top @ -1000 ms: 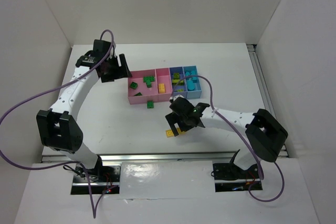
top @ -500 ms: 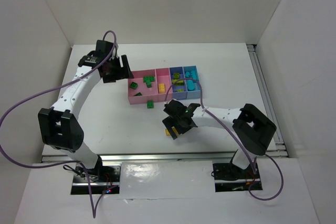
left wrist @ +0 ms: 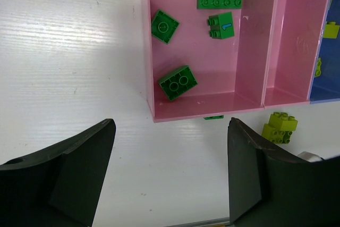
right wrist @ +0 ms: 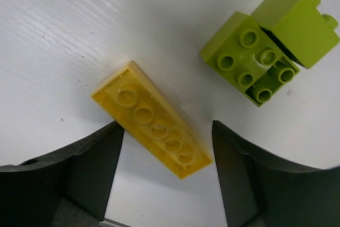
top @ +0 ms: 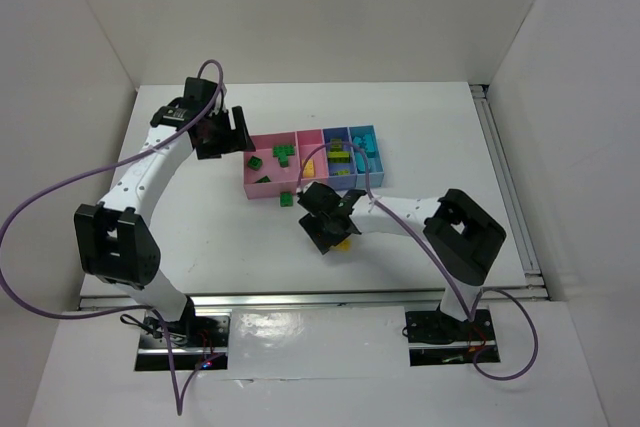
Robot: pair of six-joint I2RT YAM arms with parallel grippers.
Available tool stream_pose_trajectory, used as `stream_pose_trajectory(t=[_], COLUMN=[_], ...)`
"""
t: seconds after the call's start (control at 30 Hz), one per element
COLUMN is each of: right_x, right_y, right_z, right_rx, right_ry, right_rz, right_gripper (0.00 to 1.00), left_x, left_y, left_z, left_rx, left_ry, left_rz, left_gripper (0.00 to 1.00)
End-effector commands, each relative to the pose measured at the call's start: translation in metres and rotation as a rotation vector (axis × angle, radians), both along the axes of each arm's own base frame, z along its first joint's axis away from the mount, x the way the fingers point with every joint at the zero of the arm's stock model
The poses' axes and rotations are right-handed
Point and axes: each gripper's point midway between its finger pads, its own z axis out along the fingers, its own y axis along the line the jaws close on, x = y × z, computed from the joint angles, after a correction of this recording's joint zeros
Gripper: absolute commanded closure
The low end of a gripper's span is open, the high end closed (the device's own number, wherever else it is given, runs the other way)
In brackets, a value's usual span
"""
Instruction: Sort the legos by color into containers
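Note:
A long yellow lego [right wrist: 154, 126] lies flat on the white table between the fingers of my right gripper [right wrist: 166, 134]. Its jaws stand apart on either side of it, open, low over the table [top: 325, 230]. A lime green lego [right wrist: 265, 51] sits just beyond, also seen from the left wrist [left wrist: 279, 126]. A dark green lego [top: 287, 199] rests in front of the containers [top: 265, 194]. The left pink compartment [left wrist: 149, 51] holds several dark green legos [left wrist: 178, 82]. My left gripper [left wrist: 170, 174] hangs open and empty by the tray's left end [top: 225, 132].
The second pink compartment holds a yellow brick [top: 310, 164], the purple-blue one lime bricks [top: 340, 159], the light blue one cyan bricks [top: 367, 152]. White walls close in the table on the left, back and right. A purple cable [top: 60, 192] loops beside the left arm.
My right gripper has moved left over the yellow lego and its jaws have narrowed around it. The left arm has hardly moved.

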Motion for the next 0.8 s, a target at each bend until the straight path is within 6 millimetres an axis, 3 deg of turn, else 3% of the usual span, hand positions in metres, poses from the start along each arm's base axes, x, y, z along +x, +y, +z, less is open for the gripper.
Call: stream_pose_trajectory(t=[0.0,0.17,0.23,0.33,0.57,0.6,0.63,0.67,0.7,0.73,0.77], right_x=[0.001,-0.007,-0.004,0.017,0.103,0.121,0.133,0.153,0.167,0.178,0.188], right_y=[0.014,0.016,0.016,0.024,0.034,0.028,0.030,0.037,0.029,0.033,0.034], right_z=[0.002,0.009,0.018,0.056,0.147,0.152,0.144,0.166,0.165,0.151,0.152], right_rx=[0.025,0.045,0.047,0.082,0.351,0.366,0.352,0.402,0.391,0.373,0.374], right_ry=[-0.012,0.000,-0.018,-0.120,-0.271,-0.280,-0.259,-0.294,-0.284,-0.257,-0.260], right_rz=[0.041,0.051,0.045,0.006,-0.138,-0.171,-0.185,-0.203,-0.233,-0.240,-0.248], right_gripper=[0.36,0.69,0.73,0.74,0.73,0.73,0.73,0.72,0.72,0.72,0.70], left_x=[-0.001,-0.003,-0.001,-0.001,-0.002,-0.002,-0.001,-0.009,-0.013,-0.012,-0.017], left_y=[-0.001,-0.002,-0.003,-0.003,-0.008,-0.009,-0.008,-0.015,-0.028,-0.038,-0.044], left_z=[0.002,-0.001,0.000,0.000,-0.004,-0.004,-0.004,-0.010,-0.008,-0.010,-0.011], left_rx=[0.012,0.005,0.003,0.003,-0.011,-0.011,-0.019,-0.043,-0.075,-0.083,-0.076], left_ry=[-0.012,-0.002,-0.013,-0.013,-0.010,-0.010,-0.007,0.016,0.008,-0.005,-0.005], left_rz=[-0.028,-0.035,-0.035,-0.035,-0.043,-0.043,-0.017,-0.017,-0.020,-0.024,-0.018], left_gripper=[0.15,0.15,0.15,0.15,0.15,0.15,0.16,0.16,0.18,0.18,0.18])
